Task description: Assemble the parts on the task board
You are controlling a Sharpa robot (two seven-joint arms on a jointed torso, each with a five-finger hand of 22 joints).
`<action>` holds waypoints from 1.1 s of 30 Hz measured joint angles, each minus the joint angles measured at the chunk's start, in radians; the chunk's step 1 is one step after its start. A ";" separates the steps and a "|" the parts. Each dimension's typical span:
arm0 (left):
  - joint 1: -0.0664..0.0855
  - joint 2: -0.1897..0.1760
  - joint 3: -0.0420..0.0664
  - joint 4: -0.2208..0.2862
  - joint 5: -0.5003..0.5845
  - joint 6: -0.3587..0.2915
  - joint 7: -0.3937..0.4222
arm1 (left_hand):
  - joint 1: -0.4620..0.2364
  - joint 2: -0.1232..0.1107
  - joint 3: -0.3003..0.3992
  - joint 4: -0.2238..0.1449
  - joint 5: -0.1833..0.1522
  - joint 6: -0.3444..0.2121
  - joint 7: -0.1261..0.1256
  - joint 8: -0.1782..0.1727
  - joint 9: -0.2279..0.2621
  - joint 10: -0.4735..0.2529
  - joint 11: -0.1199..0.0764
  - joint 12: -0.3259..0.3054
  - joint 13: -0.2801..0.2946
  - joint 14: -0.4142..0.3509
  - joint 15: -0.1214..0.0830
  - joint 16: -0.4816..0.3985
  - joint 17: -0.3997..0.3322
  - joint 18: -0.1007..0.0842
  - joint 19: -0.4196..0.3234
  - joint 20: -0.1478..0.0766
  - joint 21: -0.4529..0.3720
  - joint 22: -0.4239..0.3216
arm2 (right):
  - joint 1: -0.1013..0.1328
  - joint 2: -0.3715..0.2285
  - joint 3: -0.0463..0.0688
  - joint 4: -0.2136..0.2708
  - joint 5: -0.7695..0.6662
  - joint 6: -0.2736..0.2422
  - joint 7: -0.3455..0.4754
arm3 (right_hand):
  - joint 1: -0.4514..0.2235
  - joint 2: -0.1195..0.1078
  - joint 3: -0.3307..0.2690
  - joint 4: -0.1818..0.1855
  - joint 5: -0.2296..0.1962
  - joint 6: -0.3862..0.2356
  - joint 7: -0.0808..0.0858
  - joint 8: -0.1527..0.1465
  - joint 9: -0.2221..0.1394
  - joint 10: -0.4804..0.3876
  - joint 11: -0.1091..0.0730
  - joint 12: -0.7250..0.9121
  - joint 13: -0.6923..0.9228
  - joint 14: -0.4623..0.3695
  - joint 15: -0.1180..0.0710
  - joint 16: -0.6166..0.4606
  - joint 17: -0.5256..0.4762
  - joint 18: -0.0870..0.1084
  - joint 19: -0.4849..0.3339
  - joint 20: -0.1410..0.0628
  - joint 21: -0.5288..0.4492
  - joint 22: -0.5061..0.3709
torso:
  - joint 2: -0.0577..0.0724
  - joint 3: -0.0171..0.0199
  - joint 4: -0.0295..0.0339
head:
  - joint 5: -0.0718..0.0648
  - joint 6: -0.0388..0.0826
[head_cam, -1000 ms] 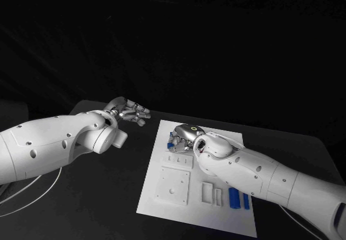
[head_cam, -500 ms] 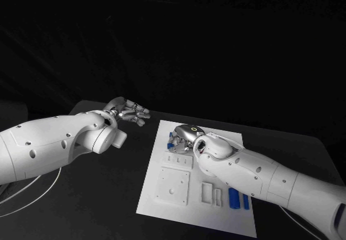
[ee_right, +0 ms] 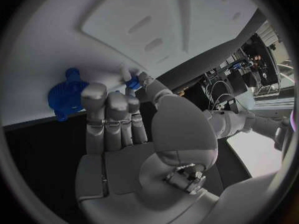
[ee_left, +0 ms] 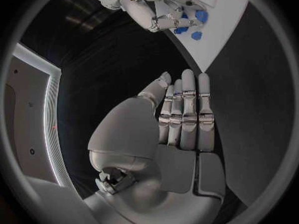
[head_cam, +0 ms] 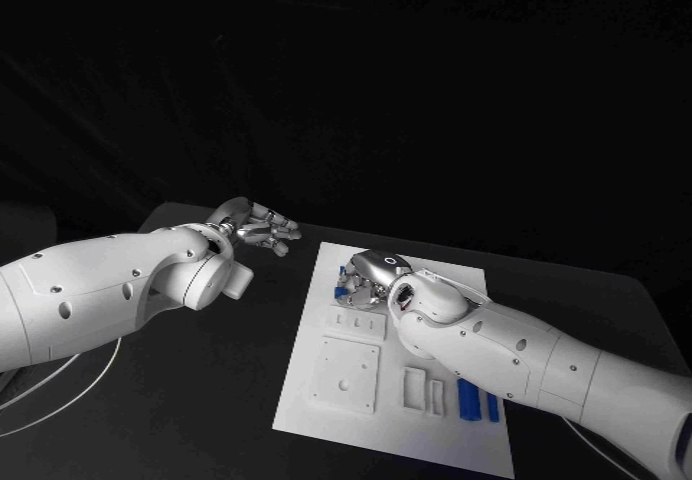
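Work is being done at the far end of the task board (head_cam: 368, 395), where a blue part (ee_right: 132, 84) is being pinched by the right hand (head_cam: 364, 278), beside a blue gear (ee_right: 65, 96). Seating is being judged as next, calling for careful alignment, while the left hand (head_cam: 257, 225) is being held over the worktop (head_cam: 216, 390), fingers (ee_left: 187, 104) straight, together and empty.

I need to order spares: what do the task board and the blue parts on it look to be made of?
Task board: likely matte white plastic, going by its flat, even surface with moulded recesses and no glare. Blue gear-shaped part: probably plastic too, uniformly coloured with a dull sheen and crisp teeth. Blue bars: same saturated blue, seemingly plastic; too small to be sure.
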 measured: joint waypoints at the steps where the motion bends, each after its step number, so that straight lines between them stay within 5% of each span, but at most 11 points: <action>1: 0.000 -0.001 -0.001 0.000 0.000 0.003 0.000 | -0.007 -0.007 -0.001 0.009 -0.001 -0.010 0.000 0.000 -0.003 0.008 -0.004 0.000 0.000 0.004 -0.004 0.012 0.007 0.000 0.010 -0.001 0.000 -0.007 | 0.000 -0.004 0.000 0.007 0.000 -0.005 0.000 | 0.000 0.000 -0.001 0.004 0.000 0.000 0.000 0.000 0.000 0.000 0.000 0.000 0.000 0.000 0.000 0.000 0.000 0.000 0.000 0.000 0.000 0.000 | 0.000 0.0000 -0.0002 | 0.000 0.001; 6: 0.000 -0.003 -0.002 -0.007 0.000 0.019 0.001 | -0.034 -0.034 0.001 0.064 -0.014 -0.022 -0.007 0.000 -0.004 0.047 -0.018 0.012 0.001 0.029 -0.019 0.093 0.054 0.000 0.061 -0.015 0.000 -0.036 | 0.001 -0.022 0.005 0.037 0.005 -0.025 -0.002 | 0.000 0.000 0.000 0.006 0.000 0.000 0.000 0.000 0.000 0.000 0.000 0.000 0.001 0.000 0.000 0.000 0.000 0.000 0.000 0.000 0.000 0.000 | 0.000 0.0002 -0.0021 | 0.001 0.006; 11: 0.000 -0.003 -0.004 -0.017 0.000 0.050 0.000 | -0.083 -0.054 -0.024 0.137 -0.068 -0.031 -0.011 0.000 -0.005 0.111 -0.039 0.055 0.005 0.053 -0.040 0.247 0.138 0.000 0.124 -0.041 0.032 -0.030 | 0.002 -0.051 0.017 0.080 0.017 -0.037 -0.003 | 0.000 0.000 -0.003 0.014 0.000 0.000 0.000 0.000 0.000 0.000 0.000 0.000 0.001 0.000 0.000 0.000 0.001 0.000 0.000 0.000 0.000 0.000 | -0.002 0.0002 -0.0051 | 0.001 0.009; 18: 0.000 -0.008 -0.010 -0.024 0.002 0.136 -0.011 | -0.173 -0.074 -0.072 0.227 -0.071 -0.011 -0.038 0.001 -0.001 0.163 -0.072 0.177 0.052 0.086 -0.079 0.460 0.242 0.000 0.188 -0.081 0.133 0.072 | 0.003 -0.114 0.035 0.163 0.046 -0.043 -0.004 | -0.004 -0.004 -0.005 0.017 0.000 0.000 0.000 0.000 0.000 0.000 0.000 0.000 0.002 0.000 0.000 0.000 0.002 0.000 0.000 0.000 0.004 0.000 | -0.007 0.0058 -0.0112 | 0.007 0.012; 22: 0.000 -0.010 -0.019 -0.024 0.008 0.199 -0.031 | -0.222 -0.086 -0.060 0.274 -0.071 0.062 -0.061 0.021 0.034 0.165 -0.091 0.264 0.098 0.094 -0.096 0.546 0.277 -0.011 0.187 -0.095 0.194 0.149 | 0.003 -0.156 0.044 0.216 0.059 -0.045 -0.004 | -0.004 -0.004 -0.005 0.017 0.000 -0.001 0.000 0.000 0.000 0.000 0.000 0.000 0.003 0.000 0.000 0.000 0.002 0.000 0.000 0.000 0.004 0.000 | -0.011 0.0106 -0.0151 | 0.013 0.014; 28: 0.000 -0.002 -0.032 -0.020 0.014 0.292 -0.065 | -0.254 -0.109 -0.026 0.291 -0.071 0.105 -0.089 0.032 0.191 0.166 -0.102 0.352 0.171 0.079 -0.109 0.636 0.295 -0.011 0.160 -0.111 0.256 0.251 | -0.001 -0.202 0.057 0.276 0.076 -0.048 -0.005 | 0.000 -0.008 -0.005 0.022 0.012 -0.001 0.000 0.000 -0.001 0.000 0.000 0.000 0.003 0.000 0.000 0.000 0.002 0.000 0.000 0.000 0.004 0.000 | -0.013 0.0184 -0.0204 | 0.019 0.014; 31: -0.003 0.008 -0.036 -0.019 0.015 0.336 -0.080 | -0.283 -0.134 -0.012 0.313 -0.073 0.087 -0.106 0.108 0.394 0.159 -0.116 0.406 0.222 0.066 -0.117 0.683 0.301 -0.011 0.155 -0.116 0.267 0.280 | -0.007 -0.222 0.061 0.306 0.086 -0.048 -0.004 | 0.000 -0.008 -0.005 0.022 0.013 -0.001 0.000 0.000 -0.001 0.000 0.000 0.000 0.003 0.000 0.000 0.000 0.002 0.000 0.000 0.000 0.004 0.000 | -0.014 0.0227 -0.0243 | 0.023 0.013; 33: -0.006 0.015 -0.038 -0.019 0.012 0.359 -0.086 | -0.301 -0.144 -0.001 0.337 -0.075 0.039 -0.112 0.169 0.584 0.144 -0.125 0.433 0.249 0.059 -0.118 0.705 0.296 -0.013 0.147 -0.120 0.267 0.297 | -0.013 -0.237 0.062 0.327 0.095 -0.048 -0.003 | 0.000 -0.008 -0.005 0.022 0.013 -0.001 0.000 -0.001 -0.001 0.000 0.000 0.000 0.003 0.000 0.000 0.000 0.002 0.000 0.000 0.000 0.004 0.000 | -0.014 0.0259 -0.0270 | 0.026 0.012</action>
